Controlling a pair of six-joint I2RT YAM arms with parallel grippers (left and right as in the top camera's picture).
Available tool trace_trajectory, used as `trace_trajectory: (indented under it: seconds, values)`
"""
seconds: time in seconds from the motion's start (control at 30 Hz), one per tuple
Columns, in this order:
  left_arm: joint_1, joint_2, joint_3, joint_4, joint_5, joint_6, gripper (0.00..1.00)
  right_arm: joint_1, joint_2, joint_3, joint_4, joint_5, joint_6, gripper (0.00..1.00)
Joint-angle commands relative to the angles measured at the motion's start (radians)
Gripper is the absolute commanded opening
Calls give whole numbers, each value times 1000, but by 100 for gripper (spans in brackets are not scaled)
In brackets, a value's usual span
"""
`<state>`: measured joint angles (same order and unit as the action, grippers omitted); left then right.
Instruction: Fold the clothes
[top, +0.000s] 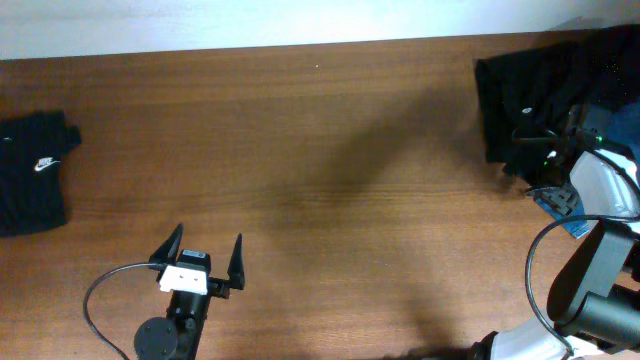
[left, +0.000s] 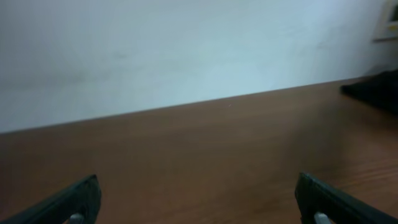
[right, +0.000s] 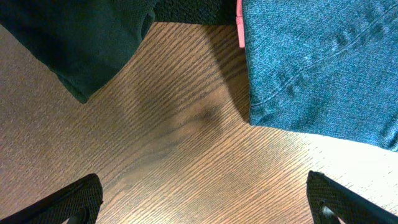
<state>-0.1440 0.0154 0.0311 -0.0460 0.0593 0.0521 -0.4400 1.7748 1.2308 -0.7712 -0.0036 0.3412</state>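
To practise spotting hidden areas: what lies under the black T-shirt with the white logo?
The black T-shirt lies on the wooden table, which shows around it. Anything else beneath the cloth is covered.

Noted: the left pincer (top: 208, 236) stands near the front, jaws spread wide, empty, pointing forward, while the right arm (top: 600, 275) extends far right, the right pincer (right: 202, 202) likewise wide, apparently gripping nothing.

One T-shirt (top: 32, 172), one clothes heap (top: 528, 95), two end effectors (top: 209, 240) (right: 205, 208).
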Motion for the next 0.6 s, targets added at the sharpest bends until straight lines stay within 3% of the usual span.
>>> trace_trajectory:
  seconds: [0.0, 0.57]
  values:
    - [2, -11, -21, -42, -82, 9, 99, -5, -12, 12, 1, 8, 12, 99]
    - [2, -11, -22, -34, -108, 31, 100, -5, -12, 12, 1, 8, 12, 99]
